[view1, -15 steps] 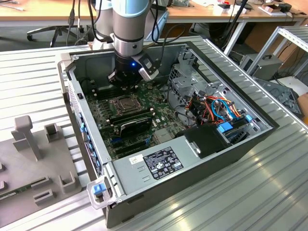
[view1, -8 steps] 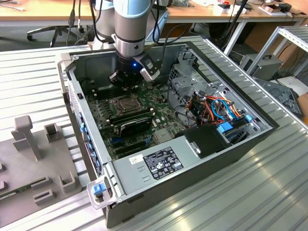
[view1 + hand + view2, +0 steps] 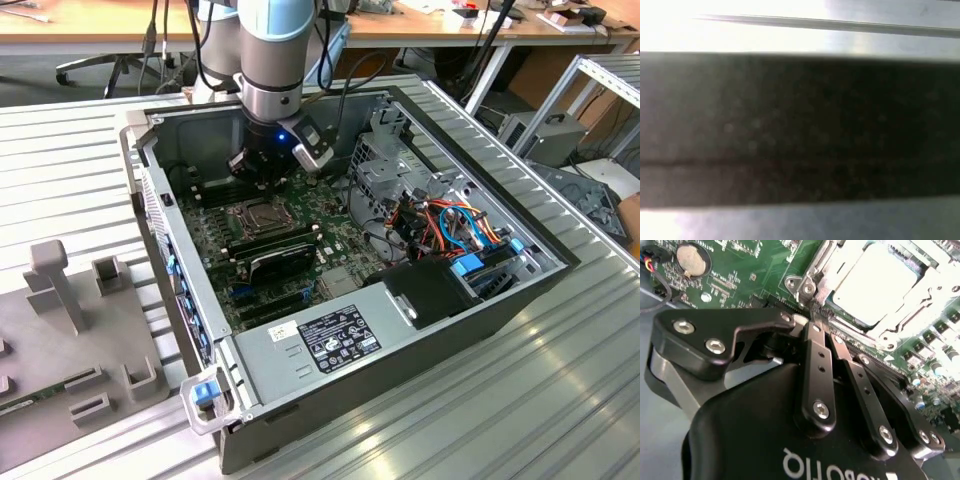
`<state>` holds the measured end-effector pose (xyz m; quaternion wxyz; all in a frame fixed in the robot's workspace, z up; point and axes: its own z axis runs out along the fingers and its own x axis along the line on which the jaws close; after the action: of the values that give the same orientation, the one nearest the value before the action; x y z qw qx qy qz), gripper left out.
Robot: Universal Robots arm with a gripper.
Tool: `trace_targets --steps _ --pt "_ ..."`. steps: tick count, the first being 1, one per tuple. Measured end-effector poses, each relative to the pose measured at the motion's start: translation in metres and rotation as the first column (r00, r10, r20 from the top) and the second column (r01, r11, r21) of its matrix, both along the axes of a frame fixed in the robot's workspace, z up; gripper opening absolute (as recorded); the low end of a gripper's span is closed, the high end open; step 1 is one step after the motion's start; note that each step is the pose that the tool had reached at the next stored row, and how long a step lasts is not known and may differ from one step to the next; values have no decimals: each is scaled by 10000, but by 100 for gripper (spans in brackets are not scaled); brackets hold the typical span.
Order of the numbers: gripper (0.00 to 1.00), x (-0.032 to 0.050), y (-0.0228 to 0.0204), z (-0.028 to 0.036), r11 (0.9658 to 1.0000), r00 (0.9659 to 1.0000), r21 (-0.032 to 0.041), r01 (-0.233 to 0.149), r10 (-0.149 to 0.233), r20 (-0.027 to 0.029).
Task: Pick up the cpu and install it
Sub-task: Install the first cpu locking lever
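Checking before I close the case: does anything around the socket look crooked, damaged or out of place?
Nothing stands out. The cpu lies flat and square inside the socket frame, edges parallel to it. The hand is at the frame's corner, and the motherboard shows no loose or broken parts.

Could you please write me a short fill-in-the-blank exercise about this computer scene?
1. The gripper hangs inside the open computer case, over the green ____.
2. In the second wrist view, it is beside a corner of the silver, metal-framed ____.
3. The round silver disc on the board is a coin ____.
4. The plastic latch at the case's near corner is coloured ____.

Missing words: motherboard; socket; battery; blue.
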<state>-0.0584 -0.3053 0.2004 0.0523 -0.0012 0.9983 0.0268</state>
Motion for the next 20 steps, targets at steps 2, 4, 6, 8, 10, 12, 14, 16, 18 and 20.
trace_targets --steps 2,4,6,8,10,12,14,16,18,20 --pt "11 -1 -3 -1 10000 10000 -17 0 0 -6" --pt "11 -1 -3 -1 10000 10000 -16 0 0 -6" --pt "11 -1 -1 -1 10000 10000 -17 -1 1 -6" --pt "11 -1 4 -1 10000 10000 -16 -1 1 -6" --pt "11 -1 6 -1 10000 10000 -14 -1 1 -6" --pt "11 -1 7 1 10000 10000 -14 2 -2 -9" --pt "11 -1 6 7 10000 10000 -12 1 -1 -11" --pt "11 0 7 19 10000 10000 -11 0 0 -13" --pt "11 -1 6 48 10000 10000 -14 0 0 -15" --pt "11 -1 6 64 10000 10000 -14 0 -1 -16"
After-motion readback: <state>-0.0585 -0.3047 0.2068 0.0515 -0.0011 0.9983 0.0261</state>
